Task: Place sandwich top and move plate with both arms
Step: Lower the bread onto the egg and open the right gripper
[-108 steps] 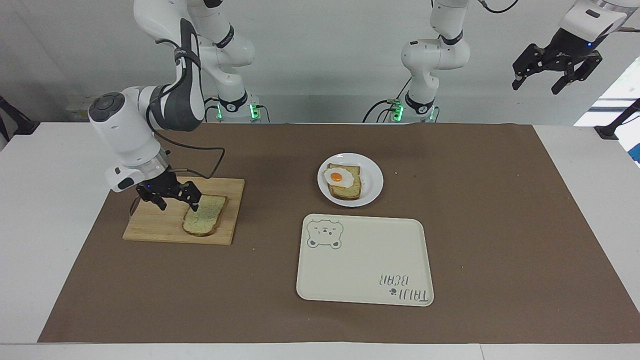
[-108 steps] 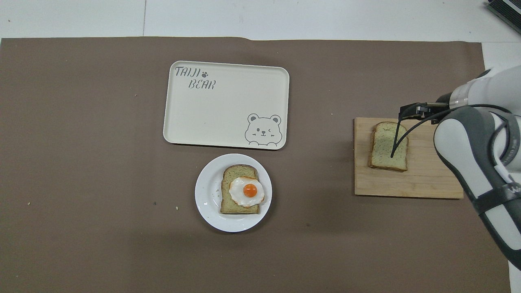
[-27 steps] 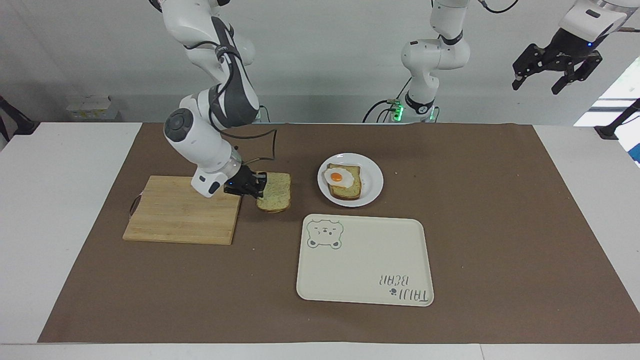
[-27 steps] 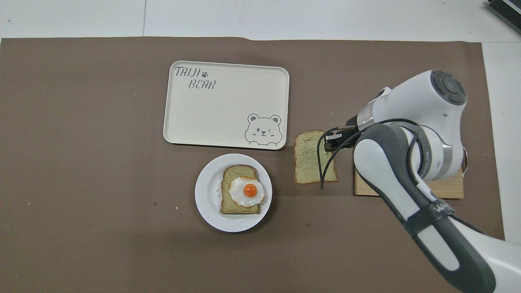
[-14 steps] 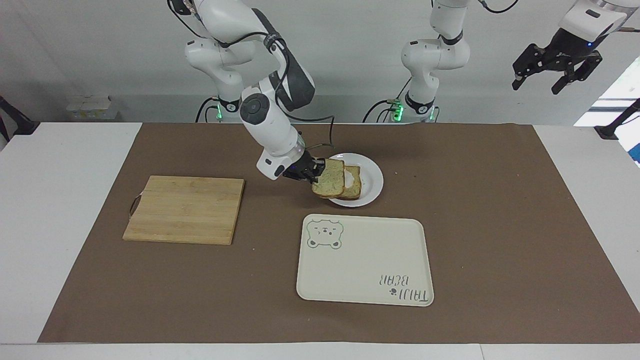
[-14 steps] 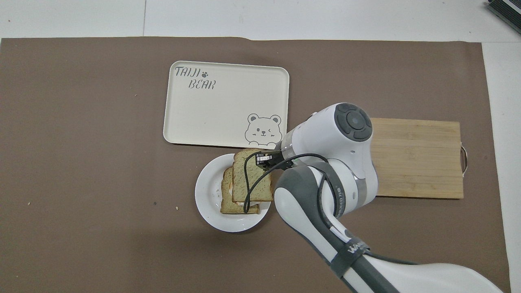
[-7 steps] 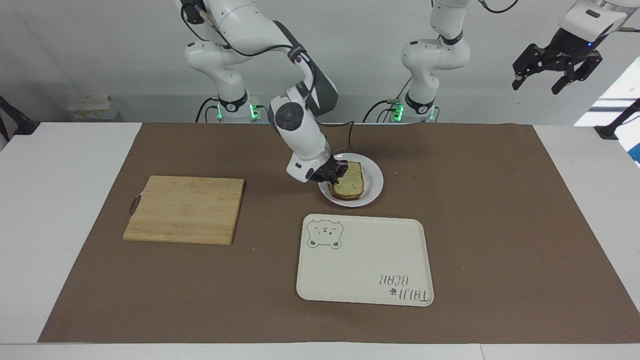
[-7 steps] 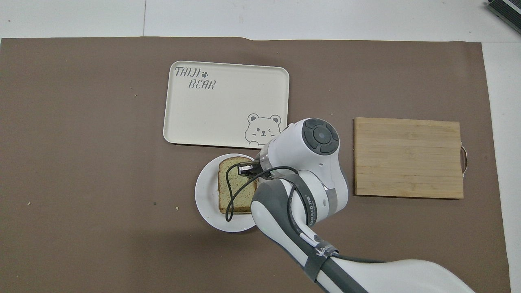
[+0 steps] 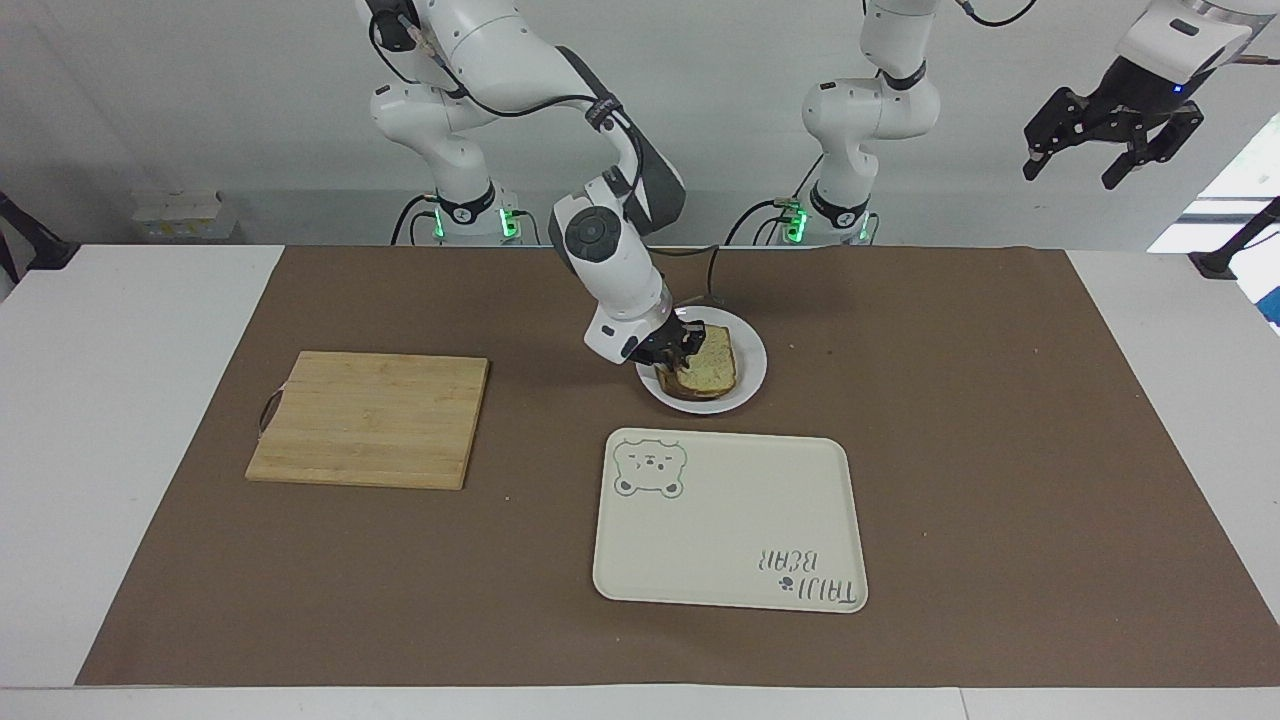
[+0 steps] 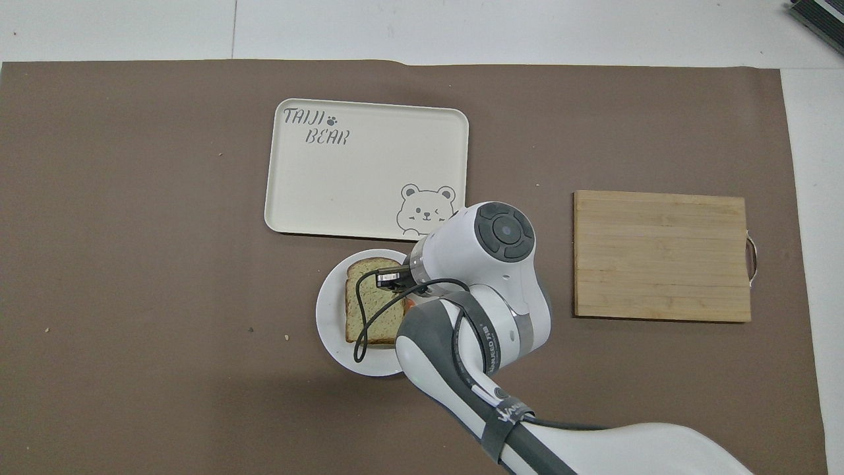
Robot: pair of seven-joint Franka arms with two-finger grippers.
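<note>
Sandwich top (image 9: 712, 364): now laid over the egg slice on the plate (image 9: 752, 362), frame centre, carried over from the board. Right gripper (image 9: 684, 345): at its edge, release begun, grip not discernible. Left gripper (image 9: 1112, 135): parked upper right, spread wide, empty. Plate transfer outstanding.

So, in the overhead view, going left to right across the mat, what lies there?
Plate carrying the sandwich top, with the right gripper at that slice → cutting board. The bear tray overlaps the plate's span, so it is left out.

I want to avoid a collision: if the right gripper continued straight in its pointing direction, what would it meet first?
Probably the speckled top bread slice on the round white plate; the right gripper points at it.
</note>
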